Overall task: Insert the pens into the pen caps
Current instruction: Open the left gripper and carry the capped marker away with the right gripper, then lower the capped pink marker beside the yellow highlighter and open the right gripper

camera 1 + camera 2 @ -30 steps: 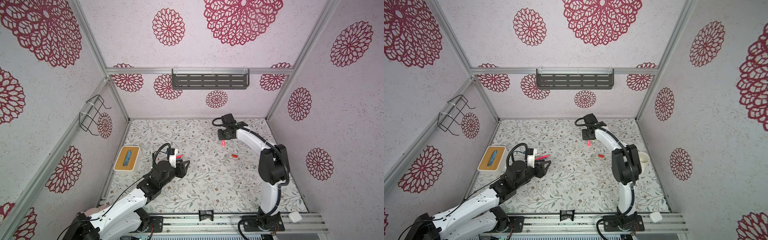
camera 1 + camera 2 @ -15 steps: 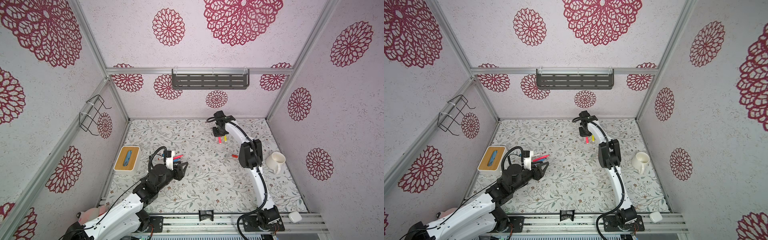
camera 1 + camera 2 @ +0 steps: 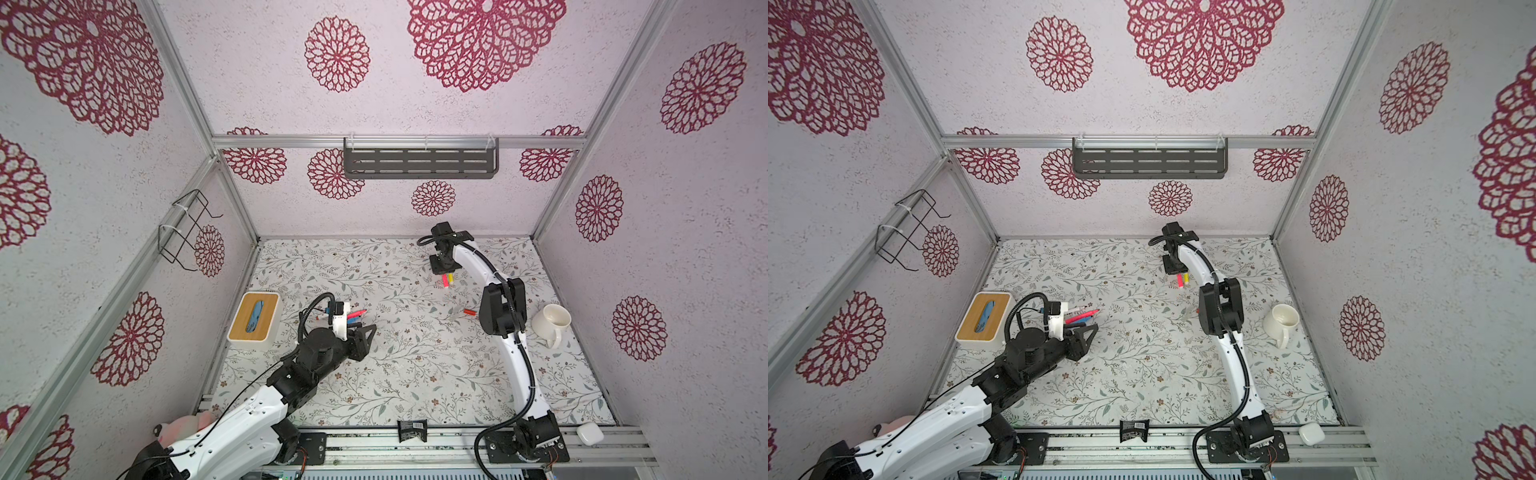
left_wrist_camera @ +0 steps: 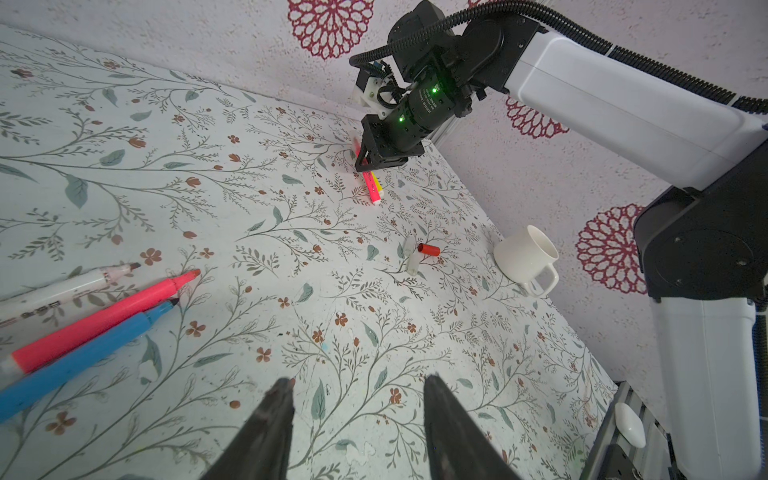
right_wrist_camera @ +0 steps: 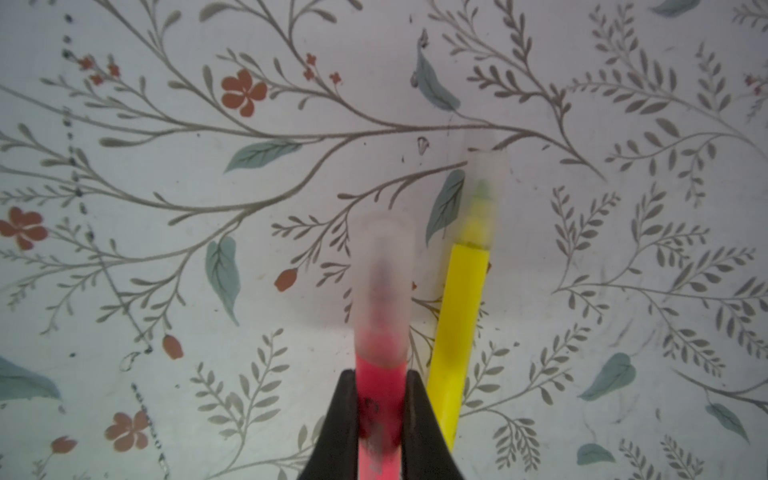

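Bright even light, soft shadows, blurred right-wrist foreground

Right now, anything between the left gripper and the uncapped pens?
Nothing visible. The left gripper hangs open; the uncapped pink pen, blue pen and white pen lie beside it, with only floral mat between.

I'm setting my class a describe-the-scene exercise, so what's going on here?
The right gripper is shut on a capped pink highlighter at the back of the table, beside a capped yellow highlighter. The left gripper is open and empty, near three pens lying uncapped: a white marker, a second pink highlighter and a blue pen. A red cap and a clear cap lie loose mid-table.
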Motion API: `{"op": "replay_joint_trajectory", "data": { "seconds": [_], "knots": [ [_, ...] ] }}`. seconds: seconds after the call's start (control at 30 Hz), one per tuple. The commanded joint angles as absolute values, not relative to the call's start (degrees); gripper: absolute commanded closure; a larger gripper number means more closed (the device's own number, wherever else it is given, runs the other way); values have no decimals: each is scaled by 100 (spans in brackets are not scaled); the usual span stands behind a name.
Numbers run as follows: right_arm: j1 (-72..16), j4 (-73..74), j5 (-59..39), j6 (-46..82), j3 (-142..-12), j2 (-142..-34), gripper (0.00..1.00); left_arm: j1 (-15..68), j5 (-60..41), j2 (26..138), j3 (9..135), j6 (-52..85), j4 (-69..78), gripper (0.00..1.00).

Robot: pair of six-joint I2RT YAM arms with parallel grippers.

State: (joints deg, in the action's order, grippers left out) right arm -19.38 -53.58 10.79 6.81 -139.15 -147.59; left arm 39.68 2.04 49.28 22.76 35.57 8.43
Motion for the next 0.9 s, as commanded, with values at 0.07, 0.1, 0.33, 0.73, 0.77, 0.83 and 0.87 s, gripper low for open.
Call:
{"op": "replay_joint_trajectory", "data": {
  "seconds": [0.07,0.1,0.33,0.73,0.77,0.83,0.87],
  "knots": [
    [-1817,-5214,1374,501,-14079,-14802,80,4003,257,4975,2369,3498,870,47],
    [-1819,-5216,1430,493,-14091,-14780,78,4000,255,4990,2383,3487,872,47],
    [-1850,-5199,1677,571,-14080,-14437,60,3998,239,5010,2458,3474,834,47],
    [-2056,-4637,62,641,-13623,-14069,61,4000,231,4968,2580,3463,676,47],
    [-2056,-4619,-22,705,-13623,-14140,60,4003,241,4941,2569,3461,655,47],
    [-2054,-4605,-77,788,-13632,-14282,60,3988,274,4898,2542,3462,646,47],
    [-2051,-4601,-61,832,-13632,-14344,60,3995,281,4880,2542,3452,631,47]
  ]
}}
